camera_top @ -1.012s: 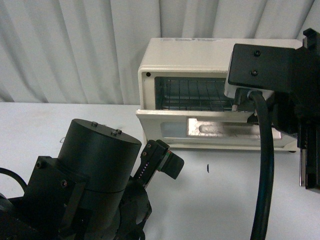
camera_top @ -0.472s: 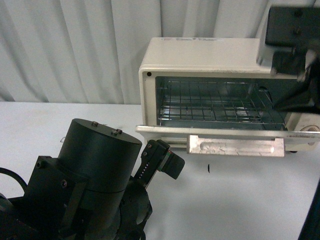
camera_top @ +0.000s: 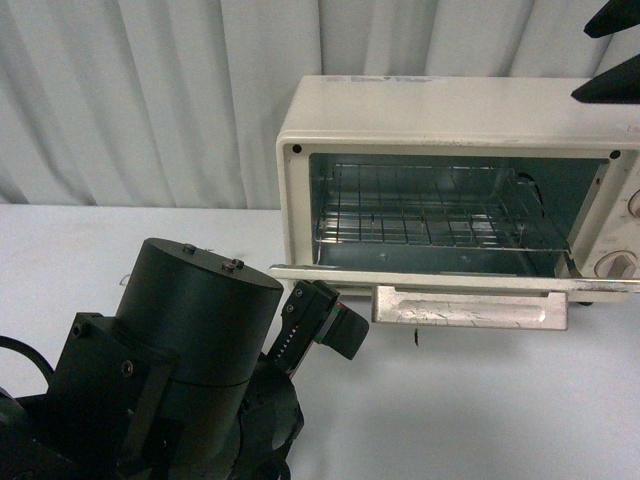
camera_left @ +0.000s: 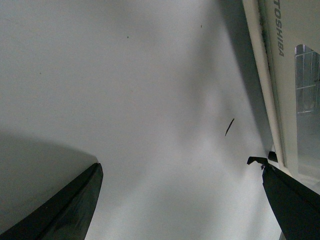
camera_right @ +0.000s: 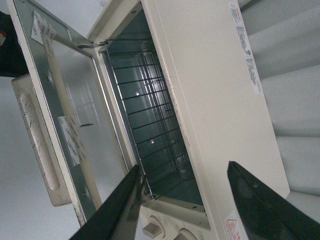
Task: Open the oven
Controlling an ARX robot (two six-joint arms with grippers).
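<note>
Now the oven (camera_top: 440,110) sits at the back right of the white counter (camera_top: 480,410), its door (camera_top: 450,279) dropped flat and the beige handle (camera_top: 470,307) facing me. My right claw (camera_right: 184,167) hangs spread and empty above the oven's top right corner, clear of it. My left claw (camera_left: 175,165), also spread and empty, is low over the counter just beside the door's edge. Only the right wrist view shows stickers on the door's inner face; only the left wrist view catches the TOSHIBA lettering (camera_left: 278,27) on its underside.
</note>
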